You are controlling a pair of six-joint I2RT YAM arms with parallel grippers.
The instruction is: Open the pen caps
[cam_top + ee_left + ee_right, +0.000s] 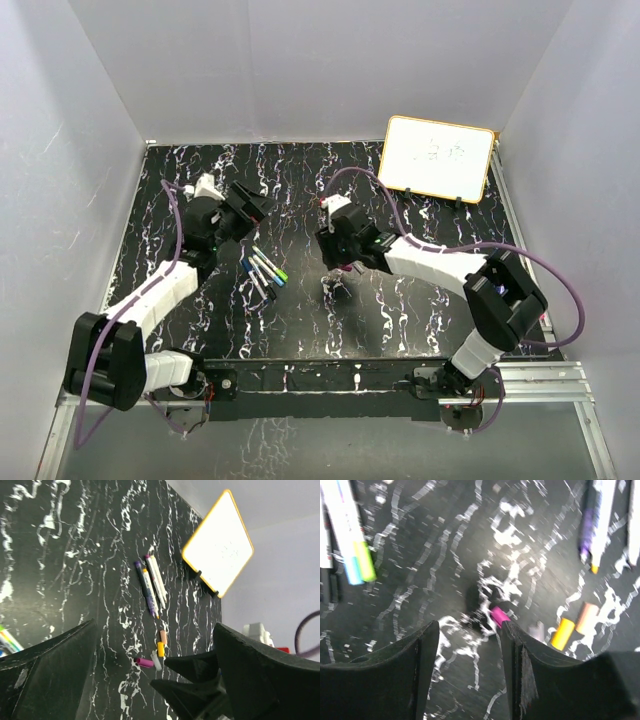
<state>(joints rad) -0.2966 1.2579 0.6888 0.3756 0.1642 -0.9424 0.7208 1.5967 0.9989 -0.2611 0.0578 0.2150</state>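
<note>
Several white-barrelled pens with blue and green caps (266, 270) lie between the arms; they show at the upper left of the right wrist view (357, 560). More pens, one purple-capped (150, 585), lie further off (592, 525). Loose caps lie together: magenta (498, 616), clear (537, 630), yellow (562, 633), peach (586, 618); they also show in the left wrist view (160, 649). My right gripper (470, 627) is open and empty, low over the table just left of the magenta cap (335, 250). My left gripper (245, 205) is open and empty, raised above the table (155, 625).
A white board with a yellow rim (437, 158) stands propped at the back right (218, 550). White walls enclose the black marbled table (200, 180) on three sides. The left gripper's black fingers fill the lower part of the left wrist view.
</note>
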